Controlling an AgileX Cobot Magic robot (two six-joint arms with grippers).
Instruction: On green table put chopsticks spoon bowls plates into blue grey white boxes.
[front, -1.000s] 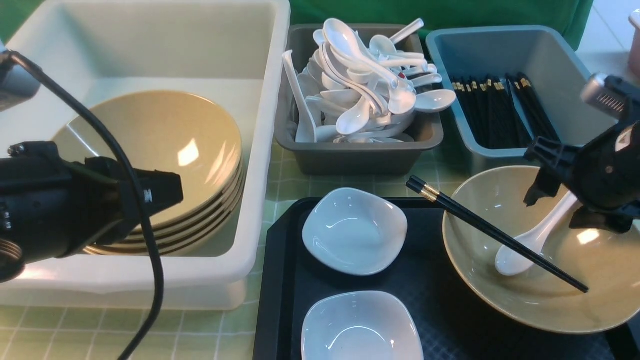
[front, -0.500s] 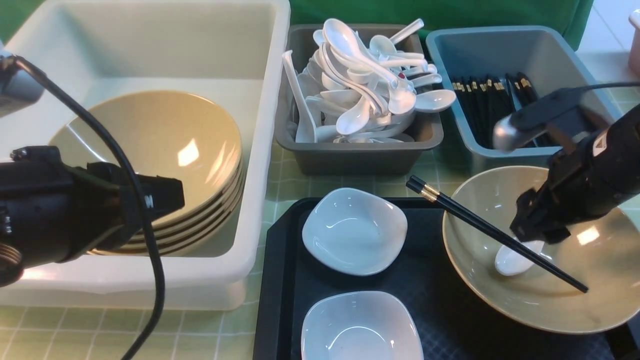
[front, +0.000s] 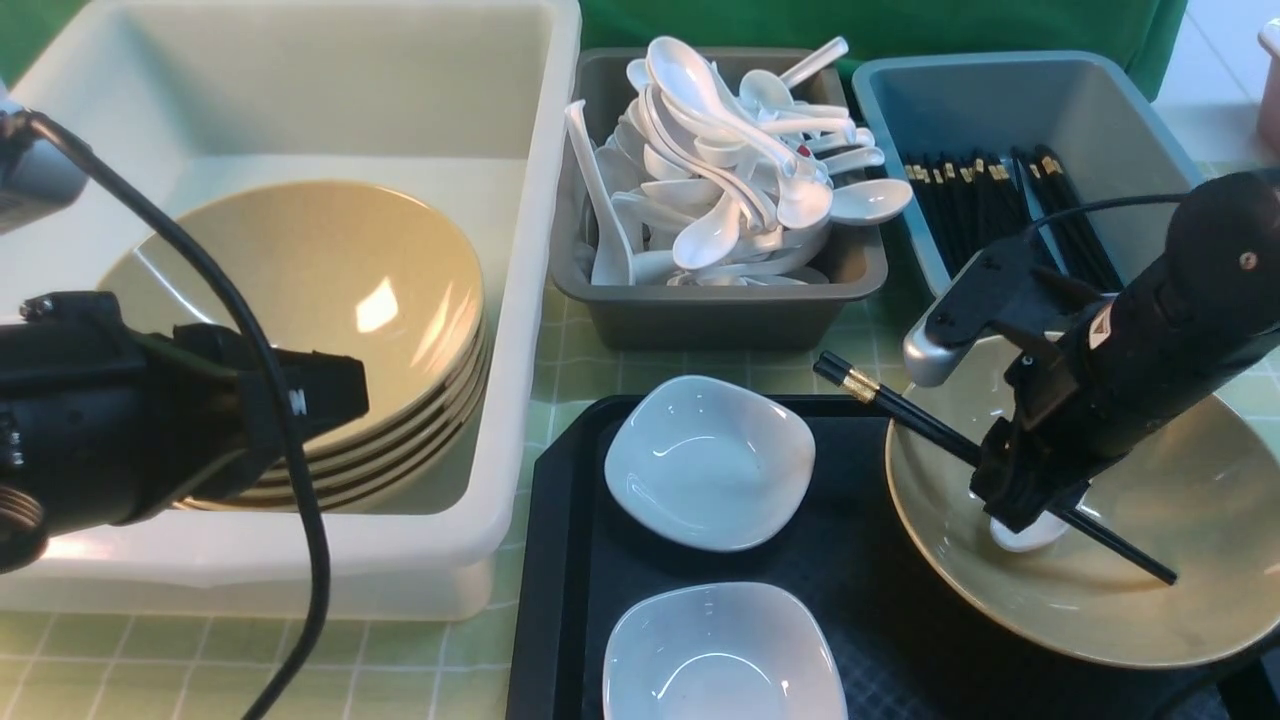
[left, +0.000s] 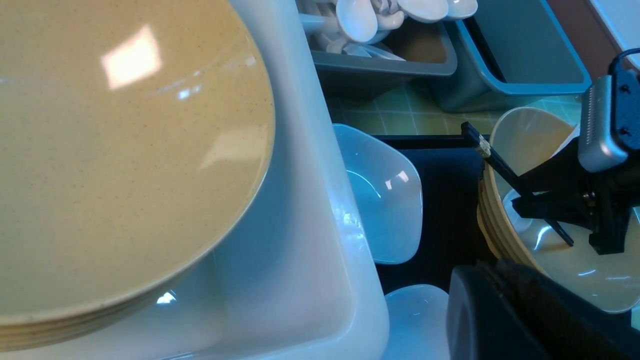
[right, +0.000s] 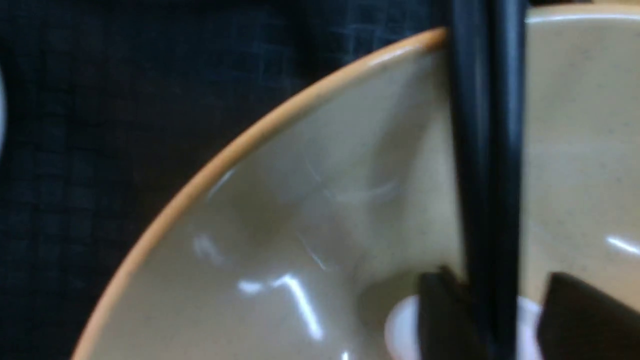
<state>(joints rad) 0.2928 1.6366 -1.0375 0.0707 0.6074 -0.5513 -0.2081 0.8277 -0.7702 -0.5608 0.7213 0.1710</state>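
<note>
A pair of black chopsticks (front: 930, 432) lies across the rim of a tan bowl (front: 1180, 560) on the black tray. A white spoon (front: 1025, 537) lies in that bowl, mostly hidden under my right gripper (front: 1030, 505). The right gripper is open, its fingers either side of the chopsticks (right: 482, 150), just above the spoon (right: 402, 325). Two white plates (front: 710, 462) (front: 722, 655) sit on the tray. My left gripper (front: 320, 390) looks shut and empty, hovering over a stack of tan bowls (front: 320, 290) in the white box (front: 540, 300).
The grey box (front: 700, 320) is heaped with white spoons. The blue box (front: 1000, 100) holds several black chopsticks. The black tray (front: 560, 560) lies on the green table (front: 600, 365), close to the white box. A cable hangs across the left arm.
My right gripper has swung down and to the left into the tan bowl and now straddles the chopsticks, covering the spoon's handle. The left arm has barely moved.
</note>
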